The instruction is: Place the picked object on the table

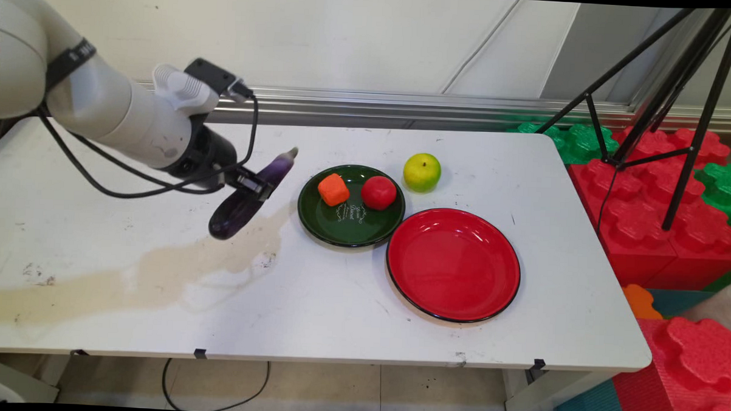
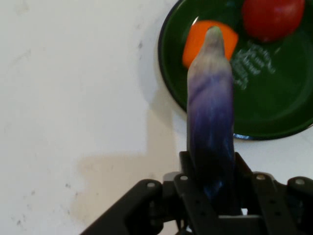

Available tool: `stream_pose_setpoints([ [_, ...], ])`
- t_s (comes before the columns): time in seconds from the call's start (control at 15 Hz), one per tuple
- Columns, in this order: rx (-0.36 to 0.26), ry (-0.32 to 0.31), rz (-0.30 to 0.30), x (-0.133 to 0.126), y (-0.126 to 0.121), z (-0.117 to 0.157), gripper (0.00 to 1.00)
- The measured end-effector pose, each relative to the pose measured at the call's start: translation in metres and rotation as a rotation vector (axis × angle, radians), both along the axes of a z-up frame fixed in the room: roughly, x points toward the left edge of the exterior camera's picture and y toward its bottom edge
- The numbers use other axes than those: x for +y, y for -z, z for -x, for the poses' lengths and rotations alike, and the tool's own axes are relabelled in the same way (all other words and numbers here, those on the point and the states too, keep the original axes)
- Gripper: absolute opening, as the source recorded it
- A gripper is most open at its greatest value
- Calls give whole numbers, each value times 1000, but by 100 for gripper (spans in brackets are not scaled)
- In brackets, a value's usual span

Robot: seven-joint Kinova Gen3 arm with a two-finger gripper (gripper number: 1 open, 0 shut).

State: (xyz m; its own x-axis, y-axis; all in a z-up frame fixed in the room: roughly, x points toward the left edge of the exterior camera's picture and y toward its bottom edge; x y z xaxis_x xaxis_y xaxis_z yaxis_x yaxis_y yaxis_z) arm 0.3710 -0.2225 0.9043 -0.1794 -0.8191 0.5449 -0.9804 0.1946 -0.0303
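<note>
My gripper [image 1: 254, 185] is shut on a purple eggplant [image 1: 244, 201], held slantwise above the table's left-middle, its pale tip pointing up and right toward the green plate [image 1: 349, 226]. In the hand view the eggplant [image 2: 210, 117] rises from between the fingers, and its tip overlaps the orange block [image 2: 198, 39] on the green plate [image 2: 274, 112]. That plate carries an orange block [image 1: 333, 189] and a red tomato [image 1: 379, 192].
A green apple [image 1: 422, 171] stands behind the plates. A bare red plate [image 1: 453, 264] lies to the right front of the green one. My arm's pale shadow [image 1: 175, 266] spreads over the table's left. A tripod [image 1: 667, 106] and red and green foam blocks [image 1: 657, 197] stand off the right edge.
</note>
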Motion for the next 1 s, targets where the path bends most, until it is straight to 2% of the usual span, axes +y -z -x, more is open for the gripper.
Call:
stream_pose_setpoints([
  [0.47,29,-77,-72,0,34,-13,0],
  [1.0,68,-125,-109,-14,69,-17,0],
])
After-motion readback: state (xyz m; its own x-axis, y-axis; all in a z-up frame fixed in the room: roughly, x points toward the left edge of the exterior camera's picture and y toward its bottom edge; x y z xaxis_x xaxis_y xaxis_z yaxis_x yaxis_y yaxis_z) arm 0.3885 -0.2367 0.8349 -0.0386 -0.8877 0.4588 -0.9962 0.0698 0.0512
